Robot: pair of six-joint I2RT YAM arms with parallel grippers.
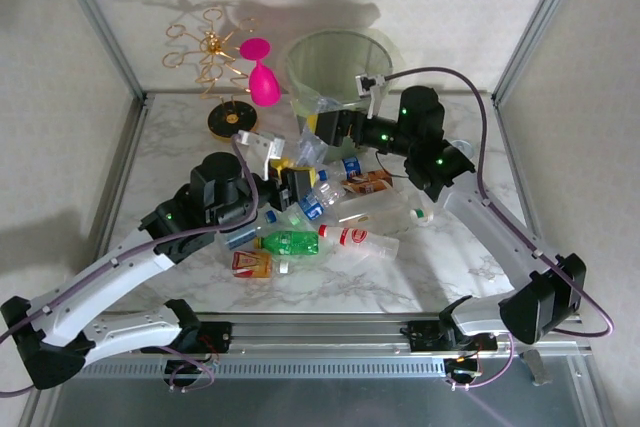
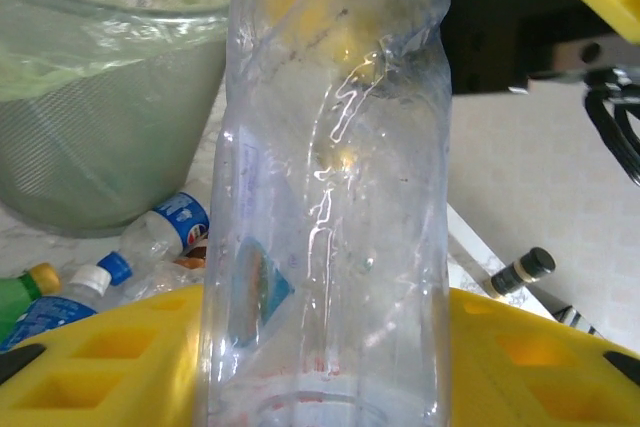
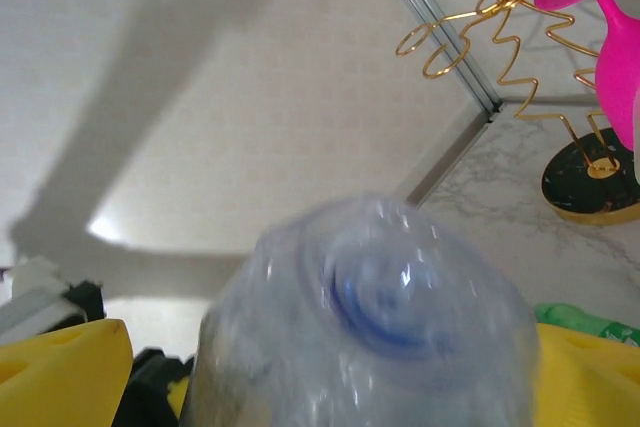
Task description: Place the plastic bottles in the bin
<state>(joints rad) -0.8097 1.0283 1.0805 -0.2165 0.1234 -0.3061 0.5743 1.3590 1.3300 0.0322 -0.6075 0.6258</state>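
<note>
My left gripper (image 1: pixel 293 179) is shut on a clear crushed bottle (image 1: pixel 308 150) held upright above the pile; in the left wrist view that bottle (image 2: pixel 335 177) stands between the yellow fingers (image 2: pixel 100 367). My right gripper (image 1: pixel 327 127) is closing on another clear bottle (image 1: pixel 325 105) just in front of the bin (image 1: pixel 340 62), near its rim. In the right wrist view this bottle (image 3: pixel 370 327) is blurred, its bluish base facing the camera. Several more bottles lie on the table, among them a green one (image 1: pixel 290 242) and a red-labelled clear one (image 1: pixel 357 238).
A pink goblet (image 1: pixel 262 77) and a gold wire stand (image 1: pixel 212 55) with a black base (image 1: pixel 232 119) sit left of the bin. A small orange-labelled bottle (image 1: pixel 250 264) lies at the pile's near left. The bin wall (image 2: pixel 100 127) rises behind the held bottle.
</note>
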